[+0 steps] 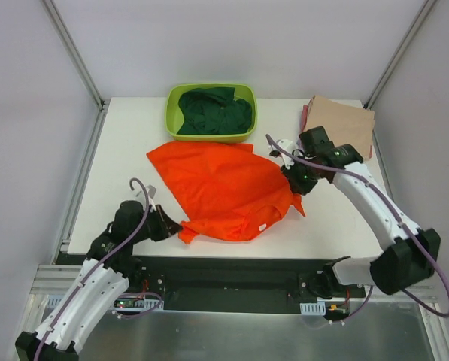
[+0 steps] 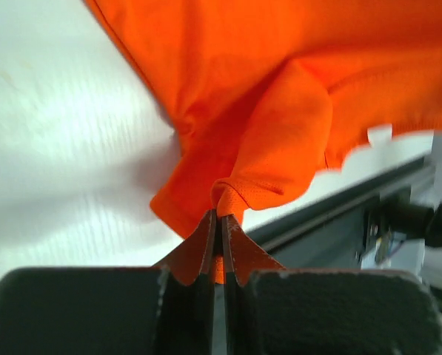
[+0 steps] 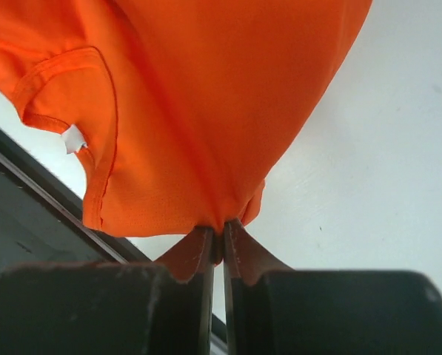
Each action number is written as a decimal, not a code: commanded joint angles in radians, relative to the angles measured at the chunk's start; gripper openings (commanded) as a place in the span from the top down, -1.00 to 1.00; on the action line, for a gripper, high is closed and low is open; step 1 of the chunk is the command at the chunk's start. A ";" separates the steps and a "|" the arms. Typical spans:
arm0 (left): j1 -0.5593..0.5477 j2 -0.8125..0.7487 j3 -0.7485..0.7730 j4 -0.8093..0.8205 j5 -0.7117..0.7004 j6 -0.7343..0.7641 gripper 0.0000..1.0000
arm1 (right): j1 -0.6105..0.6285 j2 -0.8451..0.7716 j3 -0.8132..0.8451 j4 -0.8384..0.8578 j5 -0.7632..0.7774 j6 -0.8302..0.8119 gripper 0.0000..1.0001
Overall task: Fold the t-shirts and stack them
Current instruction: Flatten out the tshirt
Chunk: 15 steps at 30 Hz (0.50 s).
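The bright orange t-shirt (image 1: 220,186) lies spread in the middle of the white table. My left gripper (image 1: 173,224) is shut on its near left corner, and the pinched cloth (image 2: 239,196) shows in the left wrist view between my fingertips (image 2: 221,220). My right gripper (image 1: 293,183) is shut on the shirt's right edge, with orange cloth (image 3: 206,111) bunched at its tips (image 3: 222,225). A dark green t-shirt (image 1: 215,111) lies crumpled in the lime-green tub (image 1: 171,120). A folded tan t-shirt (image 1: 344,120) lies on a reddish one (image 1: 305,116) at the back right.
The table's near edge and a dark metal rail (image 1: 232,267) run just below the orange shirt. Frame posts (image 1: 77,56) stand at the back corners. The table surface (image 1: 119,150) shows white left of the shirt.
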 commanded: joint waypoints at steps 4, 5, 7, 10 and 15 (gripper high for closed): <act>-0.272 0.045 -0.133 0.032 0.081 -0.237 1.00 | -0.044 0.220 0.055 -0.112 0.148 0.008 0.84; -0.303 0.084 -0.124 0.038 0.072 -0.242 0.99 | -0.047 0.241 0.049 -0.108 0.160 0.013 0.83; -0.381 0.169 -0.100 0.085 0.088 -0.229 0.82 | -0.048 0.273 0.041 -0.079 0.209 0.049 0.78; -0.464 0.283 -0.016 0.126 0.101 -0.185 0.17 | -0.053 0.287 0.041 -0.030 0.350 0.111 0.23; -0.511 0.360 0.138 0.127 0.107 -0.085 -0.98 | -0.051 0.237 0.055 -0.005 0.493 0.197 -0.89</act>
